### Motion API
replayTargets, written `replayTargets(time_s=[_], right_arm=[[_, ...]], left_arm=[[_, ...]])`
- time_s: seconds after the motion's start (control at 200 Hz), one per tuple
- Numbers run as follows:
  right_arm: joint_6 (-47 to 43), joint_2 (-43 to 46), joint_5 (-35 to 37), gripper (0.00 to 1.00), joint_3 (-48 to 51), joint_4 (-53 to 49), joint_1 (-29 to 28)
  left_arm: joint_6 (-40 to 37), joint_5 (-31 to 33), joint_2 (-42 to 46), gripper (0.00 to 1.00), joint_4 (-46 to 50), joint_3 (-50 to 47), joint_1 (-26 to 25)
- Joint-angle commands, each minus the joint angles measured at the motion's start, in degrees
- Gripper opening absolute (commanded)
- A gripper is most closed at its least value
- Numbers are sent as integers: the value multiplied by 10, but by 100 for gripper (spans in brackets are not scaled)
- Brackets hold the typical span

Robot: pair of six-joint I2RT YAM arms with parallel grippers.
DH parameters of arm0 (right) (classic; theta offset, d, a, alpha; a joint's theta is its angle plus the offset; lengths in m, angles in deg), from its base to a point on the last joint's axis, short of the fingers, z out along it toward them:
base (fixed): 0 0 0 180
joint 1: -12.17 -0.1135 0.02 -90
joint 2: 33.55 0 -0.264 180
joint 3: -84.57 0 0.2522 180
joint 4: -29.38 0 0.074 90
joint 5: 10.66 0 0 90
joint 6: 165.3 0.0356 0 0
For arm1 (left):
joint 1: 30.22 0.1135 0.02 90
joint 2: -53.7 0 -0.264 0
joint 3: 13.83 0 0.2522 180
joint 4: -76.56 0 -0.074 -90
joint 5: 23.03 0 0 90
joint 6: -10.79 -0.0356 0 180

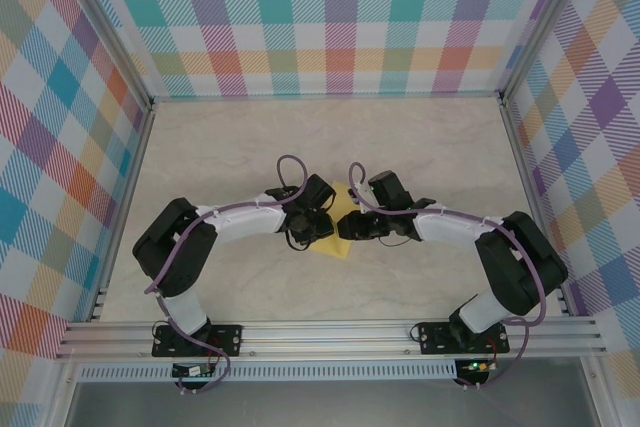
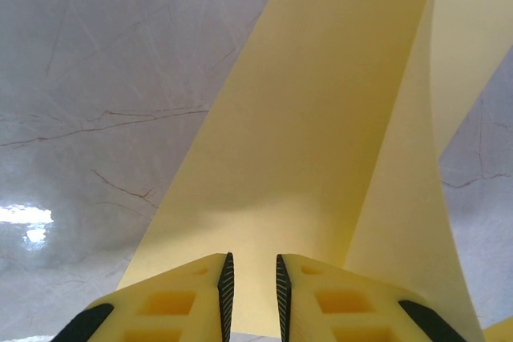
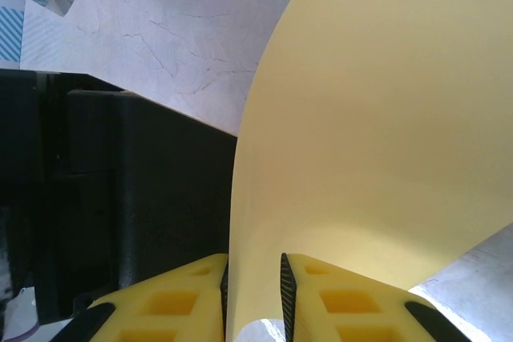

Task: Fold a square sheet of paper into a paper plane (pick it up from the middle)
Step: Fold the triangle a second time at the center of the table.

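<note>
I see the yellow sheet (image 2: 321, 142) creased and bowed at mid-counter (image 2: 96, 78). Both arms bend inward to it. The left end effector (image 2: 252, 270) and right end effector (image 3: 254, 270) straddle its edges, jaws slightly apart, not clamping.

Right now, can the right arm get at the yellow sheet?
Probably yes: the yellow sheet runs into the narrow gap of the right gripper, with nothing between them. Whether it is pinched, I cannot tell.

Marble table (image 1: 420, 147), plaid walls (image 1: 340, 17)
</note>
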Motion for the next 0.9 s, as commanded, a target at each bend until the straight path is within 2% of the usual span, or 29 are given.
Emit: replayTargets(time_s=[0.0,0.245,0.385,0.505,0.895], right_arm=[[4,20,2,26,4,13,3],[9,24,5,25,10,25,3],[11,34,16,13,17,28,3],[10,30,17,9,17,22,9],[-13,-39,1,10,-20,-14,35]], left_arm=[[4,-10,-6,23,-2,12,3],[4,-10,-7,23,0,11,3],[3,-10,-7,23,2,12,2],[3,-7,-3,23,3,9,2],[9,-23,11,22,-19,-30,2]])
